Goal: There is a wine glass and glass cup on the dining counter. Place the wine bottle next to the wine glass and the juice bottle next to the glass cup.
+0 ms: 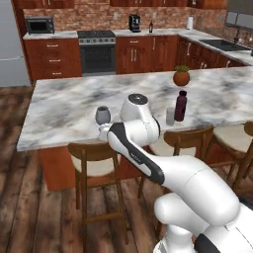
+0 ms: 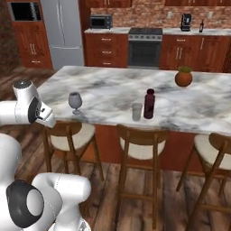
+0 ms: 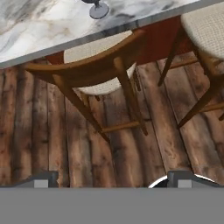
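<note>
On the dining counter (image 1: pixel 64 106) the stemmed wine glass (image 1: pixel 103 115) stands near the front edge; its foot (image 3: pixel 99 9) also appears at the top of the hand view. Further right, the stout maroon juice bottle (image 1: pixel 181 105) stands right beside the glass cup (image 1: pixel 170 116). A slim dark wine bottle (image 1: pixel 150 27) stands far off on the back wall counter, next to the coffee machine. My gripper (image 3: pixel 113 181) is open and holds nothing. It hangs in front of the counter edge, below the wine glass, and looks down at a chair and the floor.
Wooden chairs (image 1: pixel 94 160) with cream seats line the counter's near side, one directly under my hand. A potted plant (image 1: pixel 181 76) sits behind the juice bottle. Stove (image 1: pixel 97 49), microwave (image 1: pixel 39 24) and sink (image 1: pixel 225 44) are along the back walls.
</note>
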